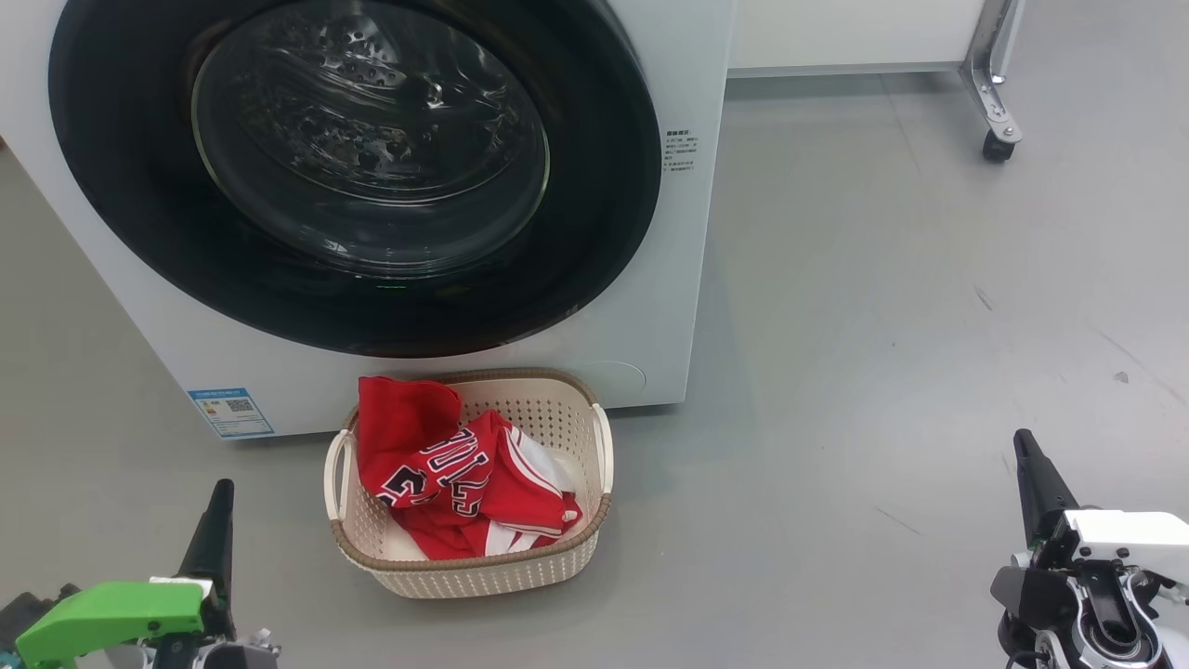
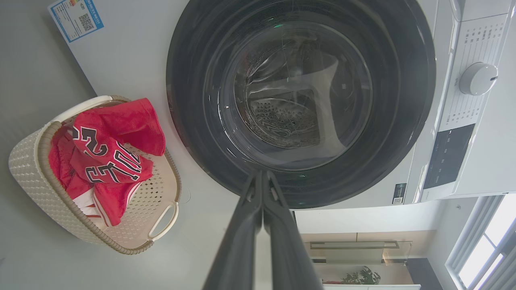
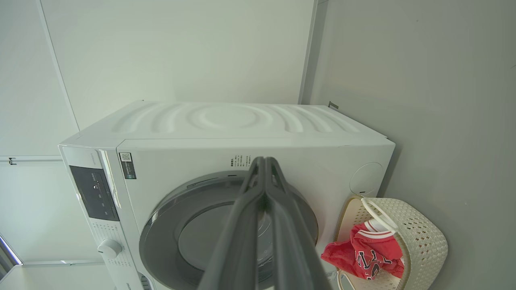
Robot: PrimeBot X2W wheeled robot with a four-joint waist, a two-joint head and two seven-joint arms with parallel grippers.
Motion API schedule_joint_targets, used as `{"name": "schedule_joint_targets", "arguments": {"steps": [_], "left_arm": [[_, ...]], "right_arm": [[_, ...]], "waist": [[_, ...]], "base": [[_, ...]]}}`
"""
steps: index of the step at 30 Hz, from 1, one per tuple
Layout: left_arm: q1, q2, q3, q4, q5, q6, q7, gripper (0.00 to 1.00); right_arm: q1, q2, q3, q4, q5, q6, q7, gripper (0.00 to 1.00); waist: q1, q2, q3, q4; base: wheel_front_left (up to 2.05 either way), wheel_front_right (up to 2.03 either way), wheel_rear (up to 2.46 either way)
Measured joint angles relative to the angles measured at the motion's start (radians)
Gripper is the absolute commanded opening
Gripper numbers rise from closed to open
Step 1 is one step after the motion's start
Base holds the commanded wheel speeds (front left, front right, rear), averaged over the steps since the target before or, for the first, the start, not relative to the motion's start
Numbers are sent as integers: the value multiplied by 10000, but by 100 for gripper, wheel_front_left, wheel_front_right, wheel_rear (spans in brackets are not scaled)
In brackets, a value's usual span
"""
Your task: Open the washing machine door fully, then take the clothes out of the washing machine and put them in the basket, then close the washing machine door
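Nearest, at the lower left of the head view: left gripper [image 1: 223, 491], two dark fingers pressed flat together, tip pointing toward the machine. Grips nothing. Opposite, at the lower right and equally near: right gripper [image 1: 1022, 439], likewise closed tight and carrying nothing, well clear of everything on the grey floor [image 1: 882, 325]. Between the two and a little farther on: cream perforated basket [image 1: 483, 576] with a brown woven-look rim, set on the floor just in front of the washing machine [image 1: 692, 279], below the lower edge of the door. Holds the red jersey and shorts [image 1: 446, 474], crumpled in a heap toward the basket's left side, black-and-white lettering and numbers facing up, white trim showing at the near edge, one red fold lying over the far left rim. Left of the basket, low on the white front panel: blue label sticker [image 1: 230, 412]. Above that: washing machine door [image 1: 608, 186], wide glossy black rim seated flush against the front, closed. Through its bowl-shaped glass window [image 1: 372, 139]: perforated steel drum [image 2: 282, 117]. Farthest, off to the right beyond the machine: a castor [image 1: 999, 146] under a metal frame leg.
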Motion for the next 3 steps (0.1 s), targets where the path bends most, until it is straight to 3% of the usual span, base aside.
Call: {"name": "schedule_joint_targets", "arguments": {"steps": [3], "left_arm": [[0,0,2,0,0,0,2,0]], "right_arm": [[0,2,-6,0,0,0,0,0]], "waist": [[0,0,0,0]], "base": [[0,0,0]]}}
